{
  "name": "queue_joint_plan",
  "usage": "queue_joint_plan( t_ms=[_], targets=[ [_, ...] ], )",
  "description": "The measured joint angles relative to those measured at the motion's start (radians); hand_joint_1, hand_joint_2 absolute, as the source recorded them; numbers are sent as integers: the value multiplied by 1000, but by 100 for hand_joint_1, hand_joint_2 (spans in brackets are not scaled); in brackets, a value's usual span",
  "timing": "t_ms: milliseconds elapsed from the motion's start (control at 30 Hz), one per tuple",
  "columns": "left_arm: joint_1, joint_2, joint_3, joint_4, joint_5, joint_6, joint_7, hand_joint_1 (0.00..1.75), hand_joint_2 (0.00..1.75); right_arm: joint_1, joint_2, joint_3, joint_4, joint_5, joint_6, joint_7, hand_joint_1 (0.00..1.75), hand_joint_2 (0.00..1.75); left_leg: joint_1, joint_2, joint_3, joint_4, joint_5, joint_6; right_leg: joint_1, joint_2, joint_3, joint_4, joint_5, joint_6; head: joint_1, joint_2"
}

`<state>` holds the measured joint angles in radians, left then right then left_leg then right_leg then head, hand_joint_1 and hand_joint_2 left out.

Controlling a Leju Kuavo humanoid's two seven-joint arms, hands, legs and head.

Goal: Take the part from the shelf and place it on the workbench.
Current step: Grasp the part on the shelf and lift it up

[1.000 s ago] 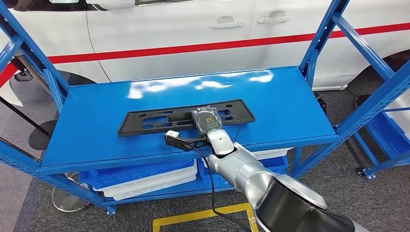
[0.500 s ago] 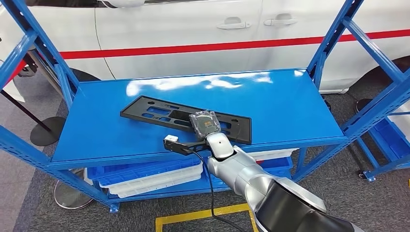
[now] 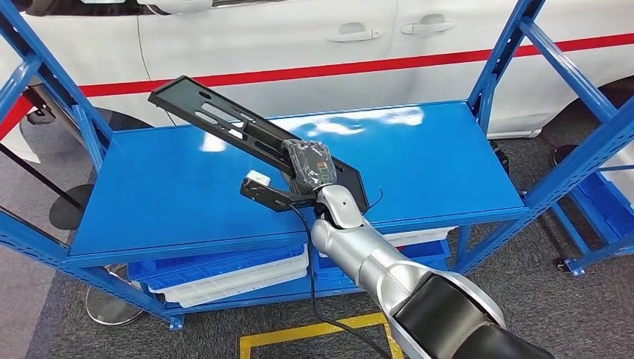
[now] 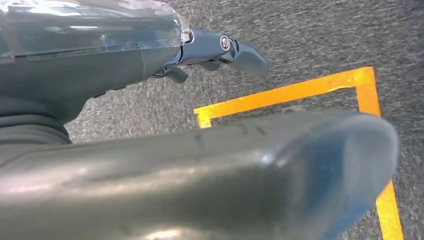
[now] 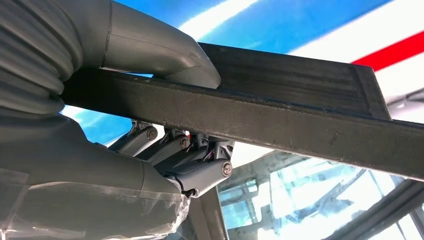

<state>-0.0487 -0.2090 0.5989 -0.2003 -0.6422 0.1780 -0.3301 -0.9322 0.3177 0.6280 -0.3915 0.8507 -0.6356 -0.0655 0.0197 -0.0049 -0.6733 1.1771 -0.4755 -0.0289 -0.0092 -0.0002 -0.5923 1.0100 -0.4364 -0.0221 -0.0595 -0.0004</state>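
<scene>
We see right hand [image 3: 312,166] gripping black plate holder [image 3: 224,120], tilted up above blue shelf [image 3: 172,194]. Left hand [image 4: 150,165] over grey floor [image 4: 310,40]; its fingers are open.

no readable text, labels or numbers except small orange and green characters on the right wrist

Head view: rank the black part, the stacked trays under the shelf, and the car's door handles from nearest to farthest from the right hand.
1. Black part: held in the right hand.
2. Stacked trays: below the shelf, toward the left.
3. Car door handles: beyond the shelf, farthest.
</scene>
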Motion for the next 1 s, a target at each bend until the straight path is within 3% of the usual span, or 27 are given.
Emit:
queue_joint_plan(
  t_ms=[67, 100, 233, 300, 367, 400, 433, 467, 533, 600, 700, 767, 867, 900, 933, 967, 1000],
  targets=[
    [-2, 0, 1, 0, -1, 0, -1, 0, 0, 0, 0, -19, -12, 5, 0, -3, 175, 175, -2, 0, 57, -120, 45, 7, 3, 2, -2, 6, -5, 9, 0, 0],
    [-2, 0, 2, 0, -1, -1, -2, 0, 0, 1, 0, -27, -16, 6, 0, -3, 175, 175, -4, 0, 68, -146, 49, 12, 5, 2, -4, 8, -6, 14, 0, 0],
    [-3, 0, 3, 0, -1, -1, -3, 0, 0, 4, 0, -47, -29, 8, -1, -4, 175, 175, -4, -2, 72, -163, 51, 36, 3, 1, -11, 21, -18, 35, 0, 0],
    [-4, -1, 3, 0, -1, -2, -5, 0, 0, 5, 0, -57, -36, 10, -10, -14, 175, 175, -1, -1, 74, -168, 54, 47, 1, 1, -49, 102, -66, 45, 0, 0],
    [-5, -1, 3, 0, -4, -8, -10, 0, 0, 11, -2, -77, -50, 15, -26, -36, 175, 175, -2, -1, 74, -168, 53, 52, 0, 1, -118, 239, -124, 50, 0, 0],
    [-4, 0, 3, 0, -6, -12, -13, 0, 0, 16, -4, -92, -67, 24, -32, -46, 175, 175, -3, -1, 74, -167, 53, 52, -1, 1, -144, 286, -133, 51, 0, 0],
    [-4, 0, 3, 0, -9, -18, -17, 0, 0, 21, -8, -111, -95, 38, -32, -52, 175, 175, -3, -2, 74, -165, 51, 52, -1, 1, -153, 298, -123, 51, 0, 0],
    [-4, 0, 3, 0, -12, -24, -22, 0, 0, 25, -13, -130, -132, 56, -25, -52, 175, 175, -3, -3, 74, -163, 50, 51, -2, 1, -143, 268, -95, 50, 0, 0],
    [-4, 0, 3, 0, -20, -34, -32, 0, 0, 30, -24, -174, -228, 91, 4, -49, 175, 175, -4, -4, 75, -158, 44, 47, -2, 1, -83, 134, -23, 43, 0, 0],
    [-5, 0, 3, 0, -31, -40, -41, 0, 0, 40, -36, -218, -337, 114, 42, -46, 175, 175, -7, -5, 73, -153, 40, 39, 3, 2, -40, 36, 9, 35, 0, 0],
    [-4, 1, 3, 0, -53, -43, -61, 0, 0, 86, -63, -287, -520, 119, 88, -55, 175, 175, -8, -7, 71, -155, 38, 25, 6, 0, -33, 15, 8, 22, 0, 0],
    [-3, 2, 2, 0, -50, -43, -76, 0, 0, 120, -79, -324, -632, 96, 105, -75, 175, 175, -7, -5, 59, -123, 12, 15, 0, -1, -28, 7, 12, 8, 0, 0],
    [-3, 2, 5, 0, -38, -37, -97, 0, 0, 164, -101, -354, -773, 38, 114, -123, 175, 175, -5, -1, -19, 57, -76, 5, -2, -1, -23, 4, 11, -3, 0, 0],
    [-3, 3, 6, 0, -38, -35, -103, 0, 0, 180, -108, -359, -815, 21, 114, -142, 175, 175, -4, -1, -44, 109, -92, 3, -1, 0, -22, 4, 10, -4, 0, 0],
    [-3, 4, 7, 0, -38, -35, -107, 0, 0, 198, -116, -362, -856, 3, 113, -160, 175, 175, -4, -1, -56, 131, -90, 3, -1, 1, -20, 5, 8, -4, 0, 0],
    [-3, 5, 7, 0, -38, -35, -111, 0, 0, 215, -124, -364, -902, -21, 114, -180, 175, 175, -4, -1, -48, 108, -66, 4, -1, 2, -19, 6, 7, -2, 0, 0],
    [-3, 6, 8, 0, -39, -36, -114, 0, 0, 230, -133, -364, -951, -53, 117, -200, 175, 175, -5, -1, -22, 48, -29, 8, -1, 3, -17, 8, 4, 0, 0, 0]
  ],
)
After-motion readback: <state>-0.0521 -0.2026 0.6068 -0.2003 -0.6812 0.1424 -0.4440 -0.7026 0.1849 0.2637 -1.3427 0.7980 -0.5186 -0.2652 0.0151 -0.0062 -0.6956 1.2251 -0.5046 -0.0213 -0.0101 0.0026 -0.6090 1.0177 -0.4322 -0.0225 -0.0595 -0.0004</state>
